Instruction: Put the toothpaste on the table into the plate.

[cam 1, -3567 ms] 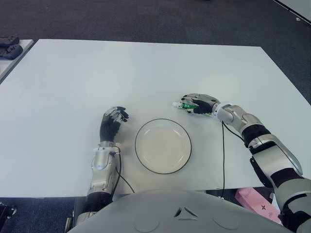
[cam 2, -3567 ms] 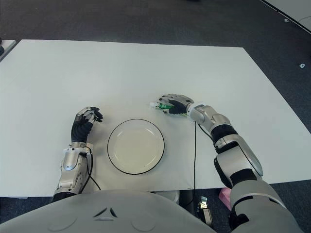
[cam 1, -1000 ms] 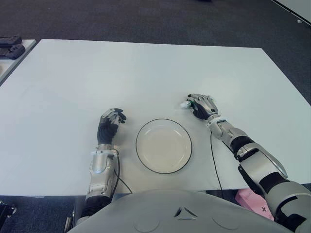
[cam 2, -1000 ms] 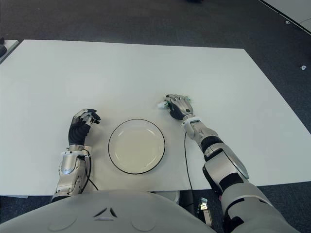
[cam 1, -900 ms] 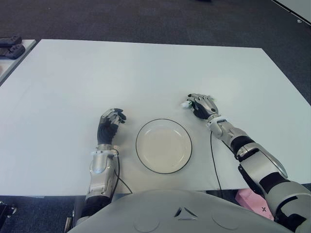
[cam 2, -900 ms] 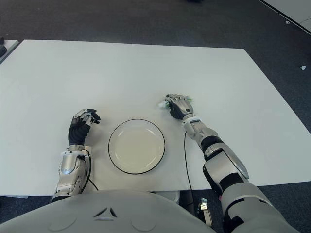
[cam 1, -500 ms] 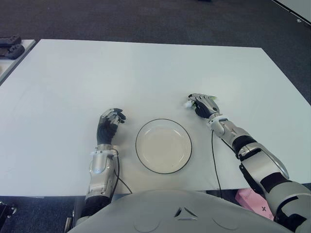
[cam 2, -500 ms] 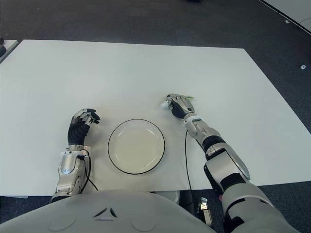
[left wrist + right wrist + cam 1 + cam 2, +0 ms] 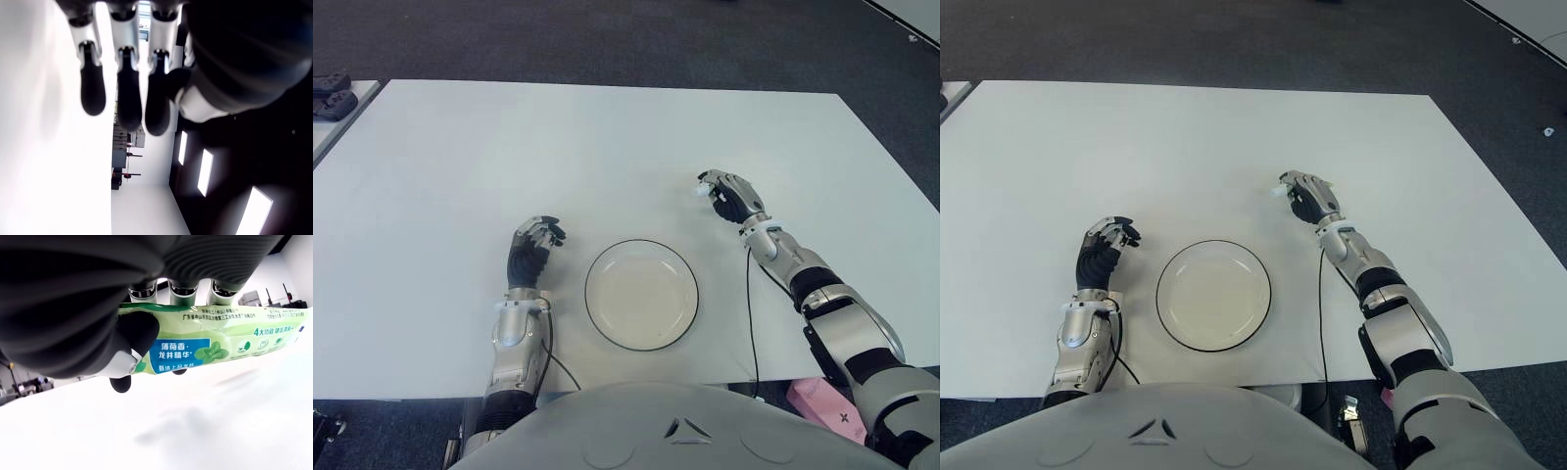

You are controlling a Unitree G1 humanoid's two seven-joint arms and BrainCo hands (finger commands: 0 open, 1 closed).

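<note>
My right hand [image 9: 728,197] is off the table behind and to the right of the plate, shut on the toothpaste. Only the tube's white cap [image 9: 699,192] pokes out of the fist in the eye views. In the right wrist view the green toothpaste tube [image 9: 220,340] lies across the palm, with the thumb [image 9: 137,333] pressed on its front and the fingers behind it, a little above the white table. The white plate [image 9: 641,294] with a dark rim is empty, near the table's front edge. My left hand [image 9: 534,245] shows left of the plate, fingers curled, holding nothing.
The white table [image 9: 558,147] stretches wide behind the plate. A black cable [image 9: 750,313] runs from my right wrist over the front edge. A pink box [image 9: 822,401] sits below the table at the right. Dark items [image 9: 333,96] lie on a side table, far left.
My right hand has turned at the wrist and moved a little back and to the right with the toothpaste in it. The left hand and the plate have not moved.
</note>
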